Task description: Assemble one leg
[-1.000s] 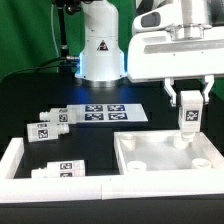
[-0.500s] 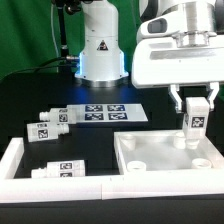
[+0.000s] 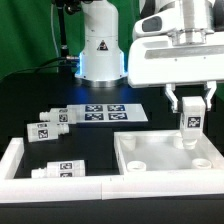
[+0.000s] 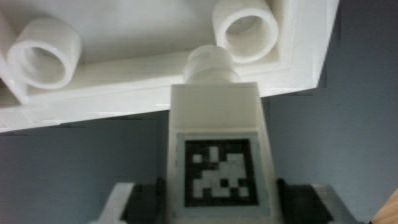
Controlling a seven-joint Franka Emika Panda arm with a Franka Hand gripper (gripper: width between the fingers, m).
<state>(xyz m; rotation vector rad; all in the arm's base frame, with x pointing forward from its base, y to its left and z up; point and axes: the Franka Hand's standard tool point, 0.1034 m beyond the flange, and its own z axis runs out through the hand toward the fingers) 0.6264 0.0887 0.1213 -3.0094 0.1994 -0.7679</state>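
My gripper (image 3: pixel 188 106) is shut on a white leg (image 3: pixel 187 123) with a black-and-white tag and holds it upright over the far right corner of the large white tray-like panel (image 3: pixel 160 165). In the wrist view the leg (image 4: pixel 217 130) fills the middle, its tip close to a round socket (image 4: pixel 247 28) of the panel; I cannot tell whether it touches. A second socket (image 4: pixel 39 58) shows beside it. Three other legs lie on the table at the exterior view's left: two (image 3: pixel 48 124) near the marker board and one (image 3: pixel 58 171) at the front.
The marker board (image 3: pixel 105 112) lies flat behind the panel. A white rail (image 3: pixel 14 160) borders the table's left and front sides. The robot's white base (image 3: pixel 98 45) stands at the back.
The gripper with the leg moved slightly right, then settled back a little left above the panel's far right corner.
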